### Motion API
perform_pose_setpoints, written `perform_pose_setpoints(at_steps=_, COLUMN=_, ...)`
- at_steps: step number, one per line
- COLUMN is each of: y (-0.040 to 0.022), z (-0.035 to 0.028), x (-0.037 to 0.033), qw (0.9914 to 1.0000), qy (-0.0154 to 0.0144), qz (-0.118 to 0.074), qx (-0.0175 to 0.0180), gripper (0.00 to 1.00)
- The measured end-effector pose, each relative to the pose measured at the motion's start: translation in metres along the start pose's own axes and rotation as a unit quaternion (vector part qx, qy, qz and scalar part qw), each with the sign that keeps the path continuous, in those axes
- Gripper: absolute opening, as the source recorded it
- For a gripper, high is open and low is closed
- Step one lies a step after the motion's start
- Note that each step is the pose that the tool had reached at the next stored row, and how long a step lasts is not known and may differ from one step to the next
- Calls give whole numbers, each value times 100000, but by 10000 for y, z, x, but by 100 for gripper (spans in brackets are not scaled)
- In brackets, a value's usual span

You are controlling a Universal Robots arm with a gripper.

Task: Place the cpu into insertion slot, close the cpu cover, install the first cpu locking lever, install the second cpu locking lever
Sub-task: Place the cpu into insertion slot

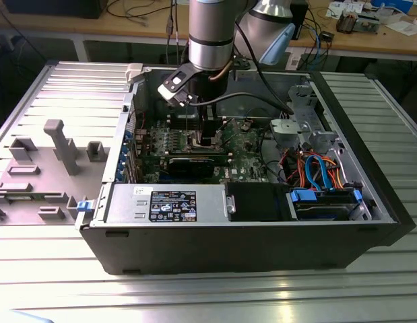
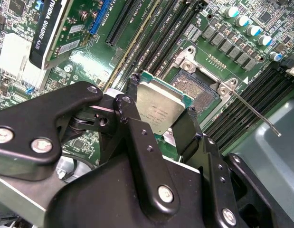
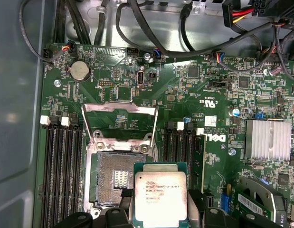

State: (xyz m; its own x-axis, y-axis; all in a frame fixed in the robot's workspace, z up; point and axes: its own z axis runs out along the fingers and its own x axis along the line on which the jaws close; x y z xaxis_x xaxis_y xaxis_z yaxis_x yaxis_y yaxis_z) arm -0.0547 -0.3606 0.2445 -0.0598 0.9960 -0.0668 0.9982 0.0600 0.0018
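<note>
One worktop (image 1: 195, 296): ribbed metal surface; it carries the case and, at the exterior view's left, a grey moulded panel (image 1: 60, 145).
Computer case (image 1: 228, 249): black tower lying on its side with the side open. A silver power supply (image 1: 168, 202) sits along its near edge and a grey drive cage (image 1: 306, 121) towards the exterior view's right.
Arm (image 1: 211, 30): silver and grey, upright over the case, with its lower end inside the opening.
Motherboard (image 3: 218, 95): green, flat on the case floor, with black cables running along its right edge in the exterior view.
Graphics card (image 2: 52, 33): long and black, standing in its slot beside the memory slots (image 2: 161, 33).
Gripper (image 2: 162, 99): black two-finger type, closed onto two opposite edges of the cpu; the fingers are only the chip's width apart. Seen in both wrist views.
Cpu cover (image 3: 120, 107): silver frame swung up and open, hinged at the right side of the insertion slot in the exterior view.
Insertion slot (image 3: 116, 178): square with a silver rim, empty, its contact field uncovered.
Cpu (image 3: 160, 197): silvery top face upward, held in the gripper above the board. It sits just beside the insertion slot and overlaps its edge in the first wrist view; it is not seated.
Locking lever (image 2: 253, 111): thin metal rod, released and angled away from the insertion slot.
Coin cell (image 3: 80, 70): round and silver, near the motherboard's far corner.
</note>
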Motion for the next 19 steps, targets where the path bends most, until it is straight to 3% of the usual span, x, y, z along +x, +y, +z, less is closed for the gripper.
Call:
perform_pose_setpoints(at_steps=4, y=0, z=5, x=0, qw=100000, qy=0, qz=1, qx=-1, gripper=54)
perform_pose_setpoints(at_steps=6, y=0, z=40, x=10, qw=100000, qy=1, qz=2, qx=-1, gripper=54)
perform_pose_setpoints(at_steps=19, y=1, z=48, x=29, qw=100000, qy=13, qz=11, qx=1, gripper=54)
